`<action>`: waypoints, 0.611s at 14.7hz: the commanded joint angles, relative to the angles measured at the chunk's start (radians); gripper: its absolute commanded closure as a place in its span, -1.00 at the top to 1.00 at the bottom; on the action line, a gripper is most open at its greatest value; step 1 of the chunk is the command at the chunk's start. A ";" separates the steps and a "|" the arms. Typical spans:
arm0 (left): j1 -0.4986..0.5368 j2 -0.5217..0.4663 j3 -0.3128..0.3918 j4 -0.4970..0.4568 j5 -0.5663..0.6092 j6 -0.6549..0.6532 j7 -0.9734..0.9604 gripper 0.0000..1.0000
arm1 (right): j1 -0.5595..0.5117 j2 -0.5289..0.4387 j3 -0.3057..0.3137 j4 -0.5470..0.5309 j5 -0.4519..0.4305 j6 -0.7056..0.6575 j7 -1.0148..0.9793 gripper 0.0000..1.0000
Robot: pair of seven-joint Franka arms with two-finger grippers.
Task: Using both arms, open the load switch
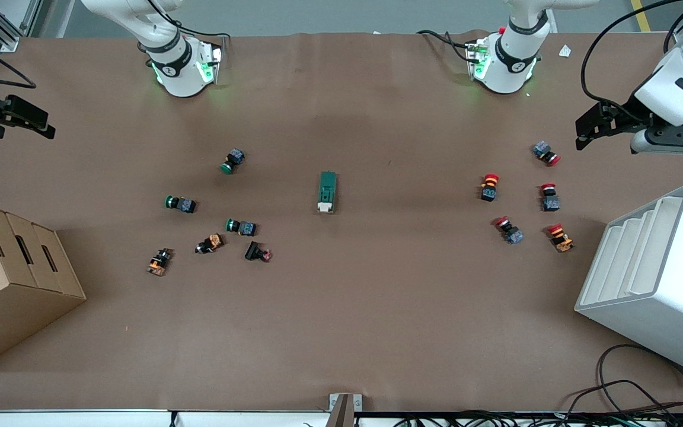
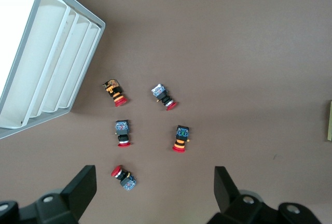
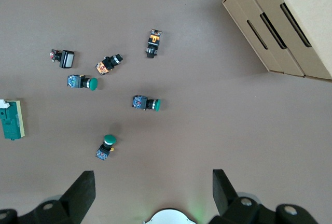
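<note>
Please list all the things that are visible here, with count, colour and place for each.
load switch: 1, dark green with a cream end, middle of the table.
green push-buttons: 3, toward the right arm's end.
orange-and-black buttons: 2, nearer the camera than the green ones.
black part: 1, beside them.
red push-buttons: 5, toward the left arm's end.
cardboard box: 1, brown, right arm's end.
white rack: 1, left arm's end.
left gripper: open, over the red buttons.
right gripper: open, over the table near the green buttons.
</note>
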 commanded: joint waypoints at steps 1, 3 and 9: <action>-0.001 0.010 0.001 0.029 0.000 -0.025 -0.007 1.00 | 0.019 -0.031 -0.012 -0.030 0.009 0.009 -0.003 1.00; -0.005 0.014 0.001 0.056 0.008 -0.025 -0.005 1.00 | 0.019 -0.031 -0.012 -0.030 0.008 0.009 -0.003 1.00; -0.097 0.109 -0.071 0.109 -0.025 -0.014 -0.016 1.00 | 0.019 -0.031 -0.012 -0.030 0.008 0.009 -0.003 1.00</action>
